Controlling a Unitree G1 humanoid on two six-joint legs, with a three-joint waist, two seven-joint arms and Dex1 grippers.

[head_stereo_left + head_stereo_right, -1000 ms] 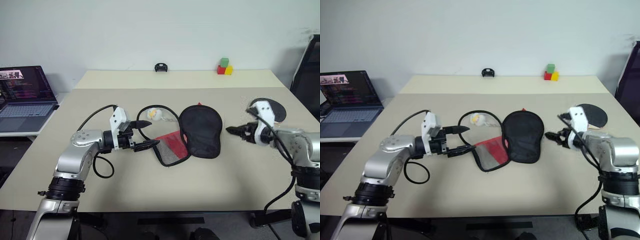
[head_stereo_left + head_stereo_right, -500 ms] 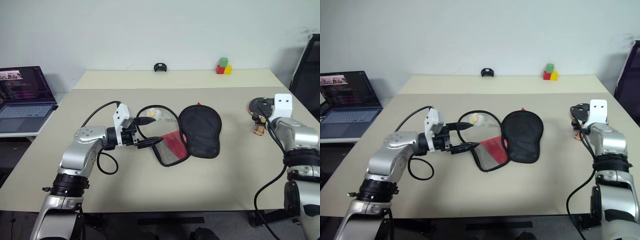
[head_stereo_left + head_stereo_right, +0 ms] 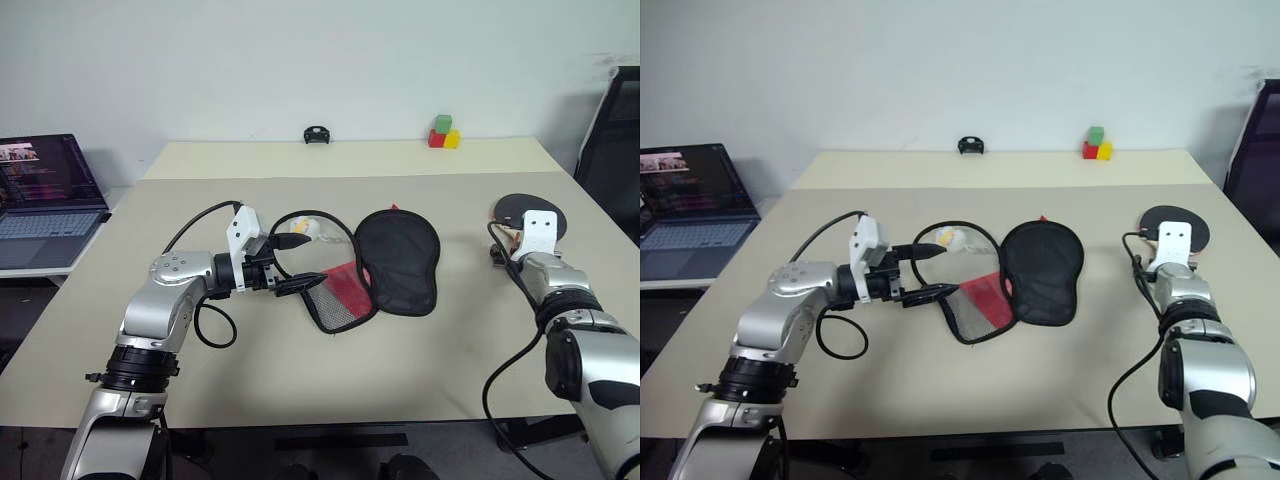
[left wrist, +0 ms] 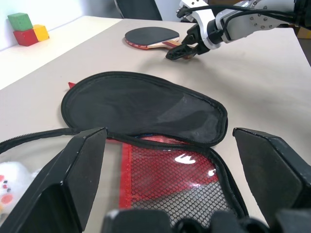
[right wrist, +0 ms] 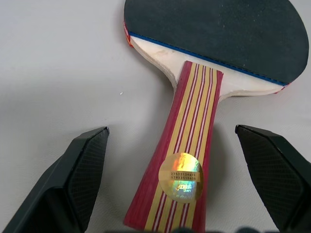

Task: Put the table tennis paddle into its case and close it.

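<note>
Tabletop: matte beige, flat.
Case: soft black fabric, red mesh panel, unzipped mid-tabletop; left gripper, fingers spread, at its rim.
Table tennis paddle: black rubber, striped wooden handle, flat near right edge.
Right gripper: fingers spread, straddling handle; best lowered and centred before closing.
</note>
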